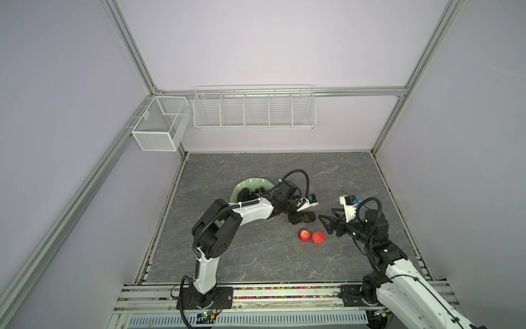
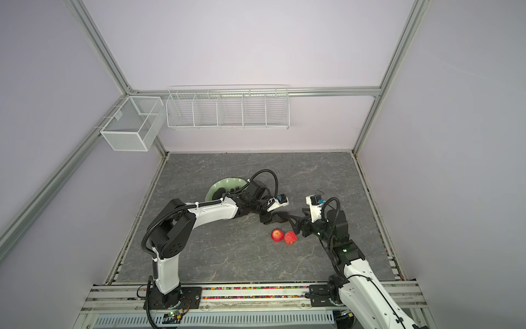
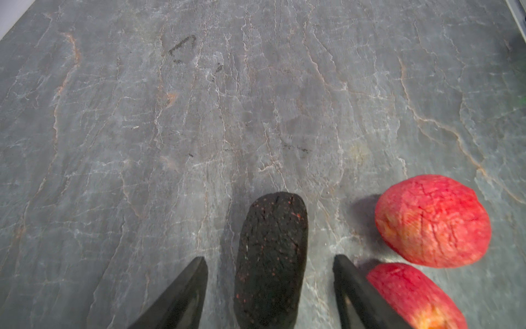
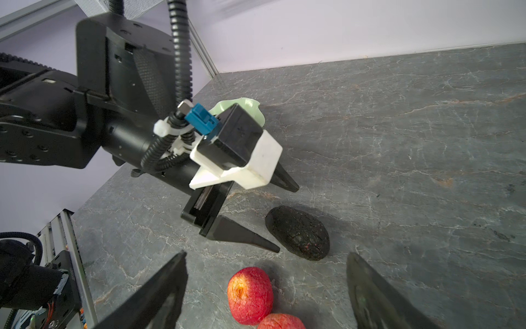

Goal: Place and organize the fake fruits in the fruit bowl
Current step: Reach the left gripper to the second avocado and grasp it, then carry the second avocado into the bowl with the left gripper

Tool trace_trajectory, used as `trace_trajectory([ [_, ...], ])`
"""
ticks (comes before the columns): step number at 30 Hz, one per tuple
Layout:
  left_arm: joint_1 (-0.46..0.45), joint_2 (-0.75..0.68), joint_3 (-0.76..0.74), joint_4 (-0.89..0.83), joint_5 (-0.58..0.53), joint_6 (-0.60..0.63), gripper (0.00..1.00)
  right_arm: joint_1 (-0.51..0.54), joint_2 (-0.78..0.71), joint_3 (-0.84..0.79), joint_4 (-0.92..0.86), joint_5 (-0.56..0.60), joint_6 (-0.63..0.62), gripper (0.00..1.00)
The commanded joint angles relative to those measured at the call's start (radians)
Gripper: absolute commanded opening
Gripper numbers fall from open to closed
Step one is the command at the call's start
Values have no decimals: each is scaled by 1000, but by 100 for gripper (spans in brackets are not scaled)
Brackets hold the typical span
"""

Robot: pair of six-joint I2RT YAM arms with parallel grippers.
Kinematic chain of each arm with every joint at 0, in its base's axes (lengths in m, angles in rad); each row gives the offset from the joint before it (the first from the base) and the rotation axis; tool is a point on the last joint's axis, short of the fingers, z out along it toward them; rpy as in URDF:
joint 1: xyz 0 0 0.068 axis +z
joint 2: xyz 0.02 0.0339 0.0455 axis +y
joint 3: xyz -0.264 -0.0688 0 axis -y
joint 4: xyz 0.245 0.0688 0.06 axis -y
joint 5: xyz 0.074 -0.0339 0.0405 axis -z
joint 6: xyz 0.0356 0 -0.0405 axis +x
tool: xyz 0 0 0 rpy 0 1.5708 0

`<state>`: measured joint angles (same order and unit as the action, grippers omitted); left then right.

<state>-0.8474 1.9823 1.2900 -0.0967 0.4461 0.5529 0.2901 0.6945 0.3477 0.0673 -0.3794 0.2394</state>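
Straddling the loose avocado (image 3: pixel 273 228), the left gripper (image 3: pixel 269 257) had its jaws parted with a gap on each side and gripped nothing. Picking up this fruit looked to be the step in hand. The next move called for closing on it, then carrying it to the fruit bowl (image 1: pixel 250 180) behind the left arm. The right gripper (image 4: pixel 266 254) hung with jaws spread and empty near two apples, the paler apple (image 1: pixel 304 235) beside the redder apple (image 1: pixel 318 237), on the surface (image 1: pixel 256 256). The one bowl held one grape bunch (image 1: pixel 257 193) and one bowl avocado (image 1: pixel 242 194), so two of the five fruits were in.
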Motion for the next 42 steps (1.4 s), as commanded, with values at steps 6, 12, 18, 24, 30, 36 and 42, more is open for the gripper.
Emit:
trace_trajectory([
  [6,-10,90,67,-16,68,-17,68,-4,-18,-13,11,-6,-17,88],
  [12,-15,121,68,32,28,-46,64,-4,0,-11,20,-12,-17,88],
  [18,-15,118,51,74,7,-67,53,-4,2,-11,22,-9,-19,89],
  [24,-9,79,29,99,-10,-90,36,-4,7,-11,28,-13,-17,89],
  [30,9,5,-29,192,-16,-150,31,-3,-6,-15,24,-10,-21,88],
  [36,72,-140,-100,254,-121,-273,28,-4,-27,-36,66,-57,-25,88],
  [42,156,-317,-181,153,-314,-420,27,33,36,-31,151,-144,-30,88],
])
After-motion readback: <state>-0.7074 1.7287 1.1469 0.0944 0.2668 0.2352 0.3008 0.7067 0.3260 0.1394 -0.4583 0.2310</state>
